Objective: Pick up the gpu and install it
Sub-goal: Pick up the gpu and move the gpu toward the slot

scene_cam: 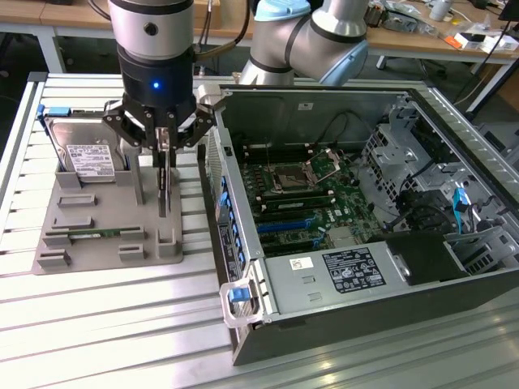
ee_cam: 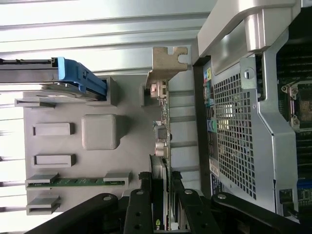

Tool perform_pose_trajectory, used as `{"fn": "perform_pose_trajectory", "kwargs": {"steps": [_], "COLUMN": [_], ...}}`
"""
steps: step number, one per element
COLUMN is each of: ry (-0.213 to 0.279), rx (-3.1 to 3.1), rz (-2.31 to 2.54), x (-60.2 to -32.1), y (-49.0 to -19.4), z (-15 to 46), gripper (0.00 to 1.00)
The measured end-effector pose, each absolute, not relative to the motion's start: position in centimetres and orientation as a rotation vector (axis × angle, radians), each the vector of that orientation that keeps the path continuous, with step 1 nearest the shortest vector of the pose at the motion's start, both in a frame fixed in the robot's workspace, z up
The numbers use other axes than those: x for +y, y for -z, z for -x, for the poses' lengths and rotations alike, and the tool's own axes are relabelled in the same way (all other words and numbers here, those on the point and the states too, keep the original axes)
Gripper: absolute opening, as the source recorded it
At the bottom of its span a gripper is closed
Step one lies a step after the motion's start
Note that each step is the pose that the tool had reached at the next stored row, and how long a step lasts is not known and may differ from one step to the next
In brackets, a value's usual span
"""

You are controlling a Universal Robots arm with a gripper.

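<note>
The gpu [scene_cam: 165, 190] hangs on edge above the grey fixture [scene_cam: 97, 212], a thin card seen nearly edge-on in the exterior view. My gripper [scene_cam: 165, 158] hangs straight above it, its black fingers closed on the card's upper edge from both sides. In the wrist view the gpu [ee_cam: 161, 131] runs away from the camera, with its silver bracket [ee_cam: 168, 62] at the far end. There the gripper [ee_cam: 162, 192] has a finger [ee_cam: 145, 200] pressed against each face of the card.
A silver hard drive [scene_cam: 85, 154] with a blue handle [ee_cam: 78, 77] stands in the fixture, and a memory stick [scene_cam: 91, 234] lies in a slot. The open computer case [scene_cam: 243, 267] sits to the exterior view's right, its motherboard [scene_cam: 304, 198] exposed.
</note>
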State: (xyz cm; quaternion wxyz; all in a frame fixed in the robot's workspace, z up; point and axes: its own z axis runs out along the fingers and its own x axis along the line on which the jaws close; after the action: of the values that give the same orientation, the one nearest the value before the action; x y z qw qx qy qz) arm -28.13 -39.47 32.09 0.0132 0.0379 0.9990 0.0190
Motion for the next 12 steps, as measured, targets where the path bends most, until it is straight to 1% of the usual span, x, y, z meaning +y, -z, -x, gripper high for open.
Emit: {"fn": "perform_pose_trajectory", "kwargs": {"steps": [12], "ry": [-0.059], "rx": [3.112], "rz": [-0.118], "x": [-39.47], "y": [-33.00], "z": [28.13], "gripper": [0.27]}}
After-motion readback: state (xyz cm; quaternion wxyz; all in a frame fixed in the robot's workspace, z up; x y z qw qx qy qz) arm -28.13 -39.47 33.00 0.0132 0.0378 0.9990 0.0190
